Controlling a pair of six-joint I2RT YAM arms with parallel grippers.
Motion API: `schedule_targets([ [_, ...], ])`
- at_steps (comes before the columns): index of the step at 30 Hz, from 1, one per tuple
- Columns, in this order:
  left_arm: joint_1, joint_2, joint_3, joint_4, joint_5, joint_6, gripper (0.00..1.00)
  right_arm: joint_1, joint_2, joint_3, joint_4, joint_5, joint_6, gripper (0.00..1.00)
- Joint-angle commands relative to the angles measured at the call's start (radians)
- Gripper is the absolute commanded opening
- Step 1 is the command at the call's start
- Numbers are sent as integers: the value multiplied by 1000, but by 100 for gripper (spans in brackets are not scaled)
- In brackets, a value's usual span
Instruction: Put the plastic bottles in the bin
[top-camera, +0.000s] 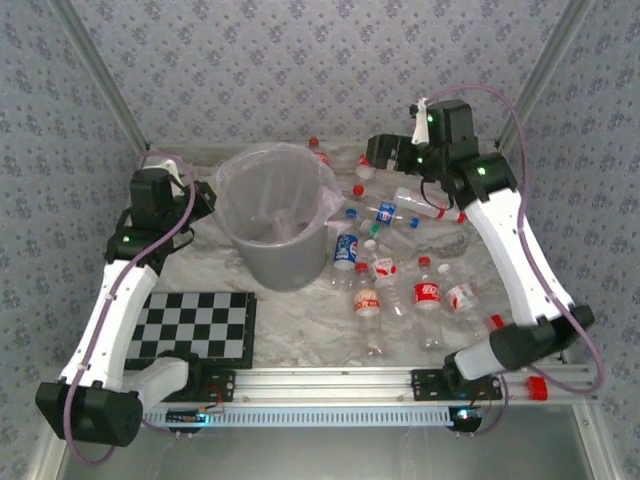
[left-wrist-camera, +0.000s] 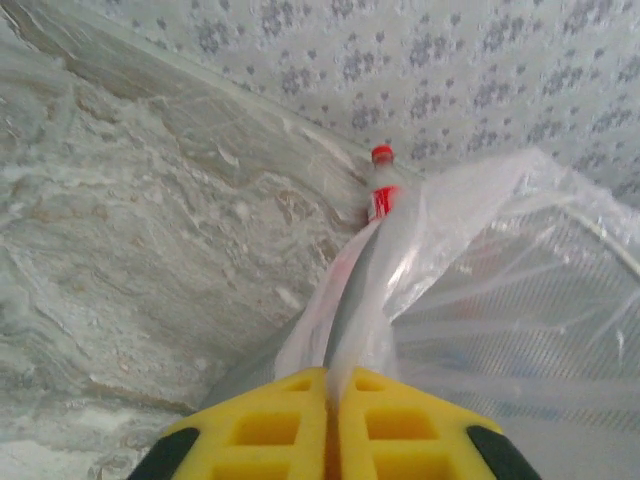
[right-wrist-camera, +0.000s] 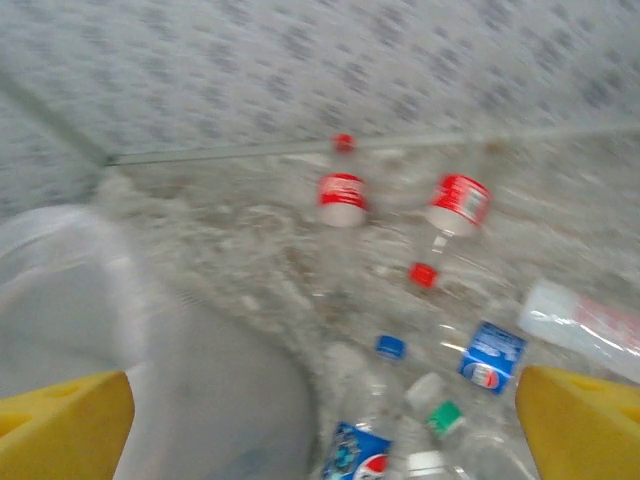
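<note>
Left claw: the left gripper (top-camera: 198, 198) sits at the left rim of the bin (top-camera: 275, 258). Its yellow fingers (left-wrist-camera: 275, 430) are squeezed together, and a fold of the plastic bag (left-wrist-camera: 480, 250) is pinched between them.
Right claw: the right gripper (right-wrist-camera: 320, 410) hangs over the far side of the table, to the right of the bin. Its fingers are spread very wide, one at each bottom corner of the wrist view. It holds nothing and touches nothing.
Bin: round and grey, standing upright near the middle of the table with its mouth up. The crinkly bag is folded over its rim. I cannot tell what is inside.
Bottles: the plastic bottles (top-camera: 428, 292) lie in a loose bunch on the table, just right of the bin. Most are on their sides. The near ones have their caps toward the far wall, so their long way runs near to far. Some farther back lie across, left to right.
Lone bottle: a red-cap bottle (left-wrist-camera: 381, 190) stands just behind the bin, cap up.
Table: the table (top-camera: 300, 335) looks like white and grey marble. A checkerboard (top-camera: 195, 325) lies flat at the near left. A small red block (top-camera: 537, 388) sits at the near right corner.
Room: the walls (top-camera: 300, 60) have grey paper with little flower marks.
</note>
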Motion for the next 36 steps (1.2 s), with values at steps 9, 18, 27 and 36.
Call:
schedule_targets([
  [9,108,-17,77,-130,-45,54,4,-71,572,325,-57,103,199,100],
  [18,117,-53,41,-118,-15,7,5,-8,849,483,64,-178,154,100],
  [27,130,-72,20,-129,6,-12,16,117,1049,703,32,-115,63,99],
  [36,127,-78,7,-123,32,-19,41,131,1187,788,18,-62,104,85],
])
